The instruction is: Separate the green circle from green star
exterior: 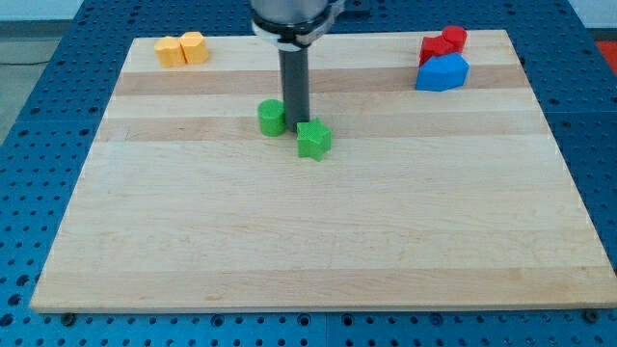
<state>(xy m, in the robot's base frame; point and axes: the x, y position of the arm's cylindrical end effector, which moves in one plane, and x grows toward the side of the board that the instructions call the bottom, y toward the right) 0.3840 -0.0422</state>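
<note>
The green circle [272, 118] sits on the wooden board [308, 231] a little above centre. The green star [313, 140] lies just to its lower right, a small gap apart. My tip [296, 121] comes down between them, at the circle's right edge and the star's upper left corner. The dark rod rises from there to the arm at the view's top.
Two orange-yellow blocks [182, 48] sit side by side at the board's top left. Red and blue blocks [442, 73] sit together at the top right. A blue perforated table surrounds the board.
</note>
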